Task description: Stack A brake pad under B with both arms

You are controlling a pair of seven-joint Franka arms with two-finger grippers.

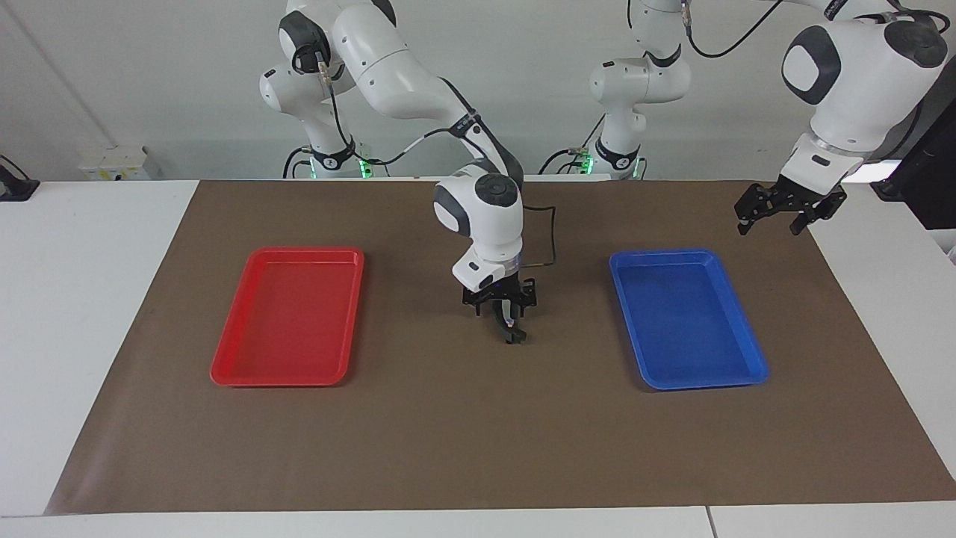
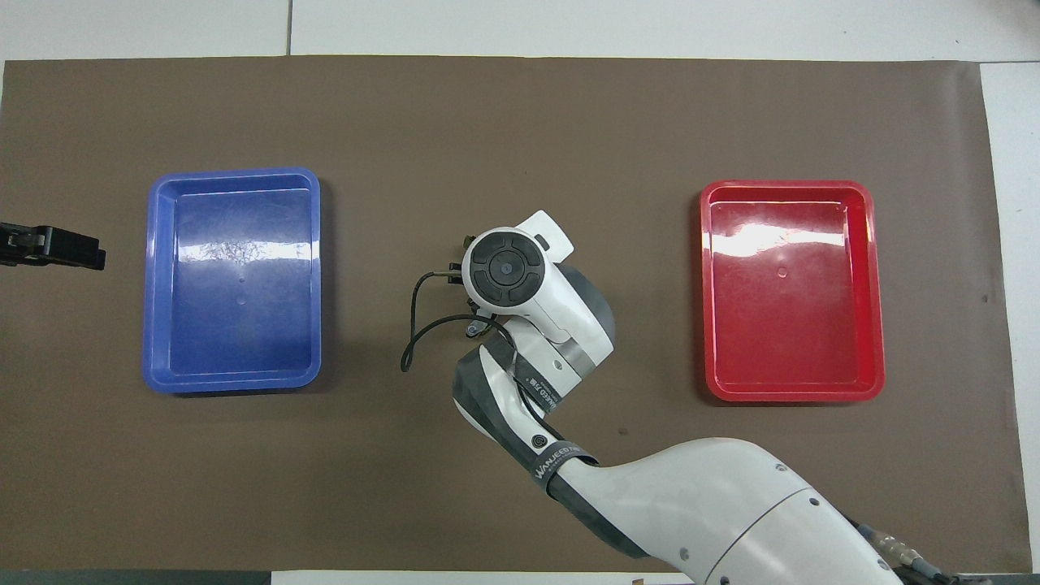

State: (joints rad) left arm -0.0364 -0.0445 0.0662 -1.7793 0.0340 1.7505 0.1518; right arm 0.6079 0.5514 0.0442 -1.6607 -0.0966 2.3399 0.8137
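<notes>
My right gripper (image 1: 502, 310) hangs low over the middle of the brown mat, between the two trays. It is open and empty; a thin curved black piece shows below the fingers, down to the mat. A small dark shape (image 1: 517, 338) sits at its lower end on the mat; I cannot tell whether it is the A brake pad. In the overhead view the right arm's hand (image 2: 505, 272) covers both. My left gripper (image 1: 784, 217) waits open and empty, raised above the left arm's end of the table, and it also shows in the overhead view (image 2: 50, 246).
An empty red tray (image 1: 224, 366) lies toward the right arm's end and shows in the overhead view (image 2: 873, 292). An empty blue tray (image 1: 754, 366) lies toward the left arm's end and shows in the overhead view (image 2: 154, 284). A black cable (image 1: 551, 235) loops beside the right wrist.
</notes>
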